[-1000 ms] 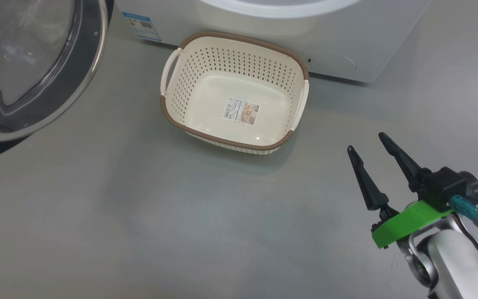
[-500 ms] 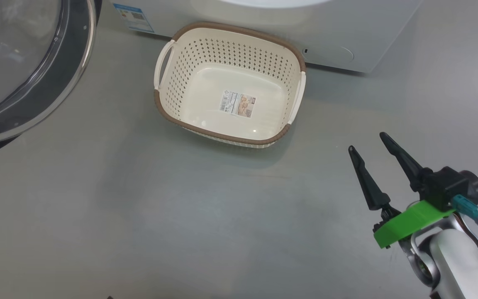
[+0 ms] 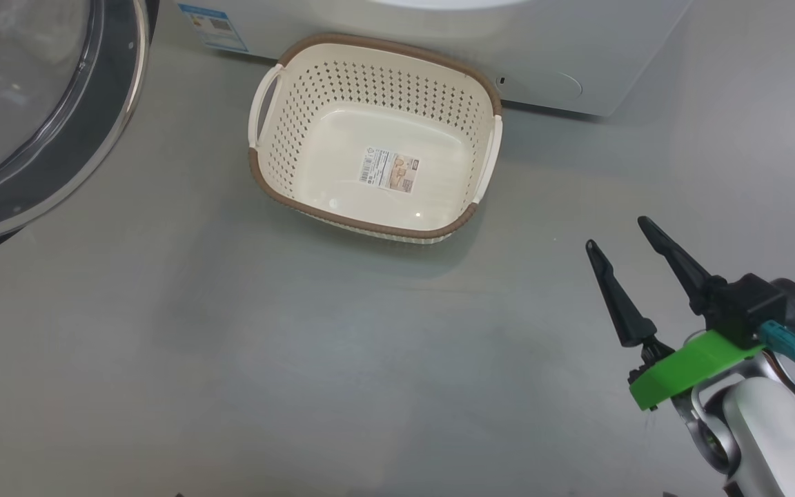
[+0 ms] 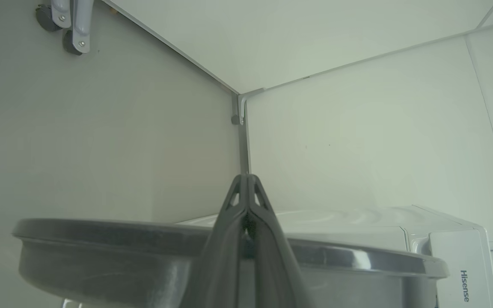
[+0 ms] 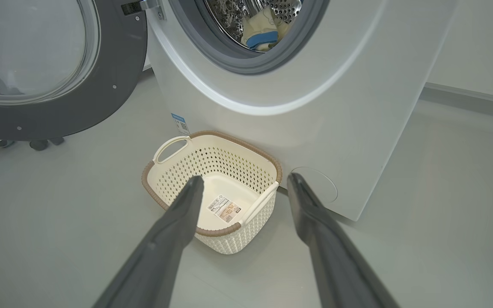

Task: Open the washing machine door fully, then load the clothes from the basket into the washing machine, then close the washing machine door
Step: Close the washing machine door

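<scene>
The washing machine [image 5: 357, 107] stands with its door [image 5: 58, 107] swung wide to the left. Inside the drum lie the clothes [image 5: 259, 34], cream fabric with a blue patch. The basket [image 3: 384, 90] sits on the floor against the washer's front; it holds nothing but its label sticker. My right gripper [image 3: 616, 233] hovers open to the right of the basket, nearer me, its fingers [image 5: 178, 222] framing it from above. My left gripper [image 4: 247, 177] is shut with nothing between its fingers, pointing past the door's grey edge [image 4: 101, 235]. Whether it touches the door I cannot tell.
Grey floor [image 3: 301, 345] spreads in front of the basket. A round service flap [image 3: 556, 86] marks the washer's lower front, right of the basket. Small castors [image 5: 41, 143] stand on the floor under the open door. White walls meet in a corner [image 4: 240, 107] behind the machine.
The head camera has shifted, so basket and door sit a little further up and left in the picture. My right gripper stays open in much the same pose.
</scene>
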